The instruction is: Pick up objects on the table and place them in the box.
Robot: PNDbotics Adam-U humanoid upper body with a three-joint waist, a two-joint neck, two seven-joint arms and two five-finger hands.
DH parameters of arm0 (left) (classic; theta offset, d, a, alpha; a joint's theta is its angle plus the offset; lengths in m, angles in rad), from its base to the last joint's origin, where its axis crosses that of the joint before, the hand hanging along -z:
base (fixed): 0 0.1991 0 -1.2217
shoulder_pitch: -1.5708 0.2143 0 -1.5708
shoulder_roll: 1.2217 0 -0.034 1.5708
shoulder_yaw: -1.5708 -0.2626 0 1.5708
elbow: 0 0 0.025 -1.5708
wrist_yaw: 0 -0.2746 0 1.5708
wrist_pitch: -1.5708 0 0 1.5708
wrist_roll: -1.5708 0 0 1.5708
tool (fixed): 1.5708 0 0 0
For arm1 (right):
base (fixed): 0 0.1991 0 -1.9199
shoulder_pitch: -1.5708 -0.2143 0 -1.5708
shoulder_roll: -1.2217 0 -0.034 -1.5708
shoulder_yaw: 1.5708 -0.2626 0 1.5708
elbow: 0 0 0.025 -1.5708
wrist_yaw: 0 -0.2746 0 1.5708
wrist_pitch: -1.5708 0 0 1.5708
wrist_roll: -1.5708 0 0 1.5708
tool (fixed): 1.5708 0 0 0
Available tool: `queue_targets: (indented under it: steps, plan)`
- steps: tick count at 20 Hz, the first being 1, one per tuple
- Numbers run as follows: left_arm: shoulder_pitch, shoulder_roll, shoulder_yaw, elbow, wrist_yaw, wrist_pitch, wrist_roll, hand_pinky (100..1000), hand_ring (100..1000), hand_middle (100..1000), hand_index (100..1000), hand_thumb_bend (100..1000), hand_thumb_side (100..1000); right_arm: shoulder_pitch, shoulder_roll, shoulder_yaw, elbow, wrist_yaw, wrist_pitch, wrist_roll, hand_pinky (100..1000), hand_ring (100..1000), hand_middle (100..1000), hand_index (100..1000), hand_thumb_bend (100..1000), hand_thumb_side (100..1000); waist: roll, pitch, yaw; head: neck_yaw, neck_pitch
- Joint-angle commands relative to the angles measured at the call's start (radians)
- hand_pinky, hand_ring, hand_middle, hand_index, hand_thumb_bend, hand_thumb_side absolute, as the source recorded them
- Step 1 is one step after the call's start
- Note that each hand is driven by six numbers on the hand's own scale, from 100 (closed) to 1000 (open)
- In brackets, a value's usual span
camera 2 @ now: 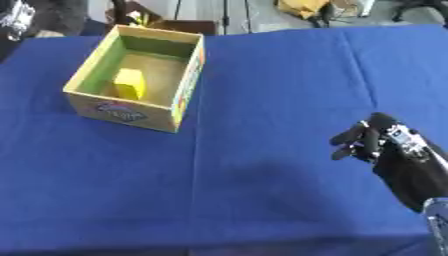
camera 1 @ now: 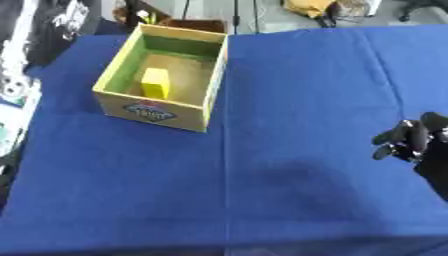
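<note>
A yellow rectangular block lies inside the open cardboard box, which sits near the far left corner of the blue cloth-covered table. The robot's black right hand hangs over the table's right edge, fingers curled and holding nothing. Beyond the far edge there is grey floor with cables and clutter.

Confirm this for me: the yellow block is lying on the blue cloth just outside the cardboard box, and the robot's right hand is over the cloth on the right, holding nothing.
Not quite. The yellow block is inside the cardboard box, on its floor, not outside on the blue cloth; the left eye view shows it. The rest holds: the right hand is over the cloth on the right, fingers curled and holding nothing.
</note>
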Motion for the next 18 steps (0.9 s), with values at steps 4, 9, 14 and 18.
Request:
queue_targets:
  steps: [4,9,14,18]
  plan:
    - [0.111,-0.085,0.027,-0.05,0.095,-0.024,0.07,626,621,608,688,338,964,-0.014,-0.01,-0.008,-0.014,-0.005,0.002,-0.005,576,657,479,384,100,582,0.002,-0.01,0.0,0.0,0.005]
    - [0.227,-0.128,0.026,-0.062,0.166,-0.051,0.073,617,612,602,685,337,1000,-0.013,-0.009,-0.007,-0.012,-0.006,0.003,-0.004,576,657,479,384,100,582,0.002,-0.015,-0.004,0.004,0.005]
    - [0.332,-0.144,0.017,-0.108,0.235,-0.069,0.062,600,596,592,684,345,1000,-0.01,-0.008,-0.005,-0.011,-0.006,0.005,-0.002,576,657,479,384,100,582,0.001,-0.02,-0.006,0.009,0.005]
    - [0.354,-0.152,0.018,-0.116,0.293,-0.064,0.048,596,590,589,682,351,1000,-0.011,-0.006,-0.005,-0.011,-0.006,0.005,-0.001,576,657,479,384,100,582,0.0,-0.018,-0.003,0.008,0.005]
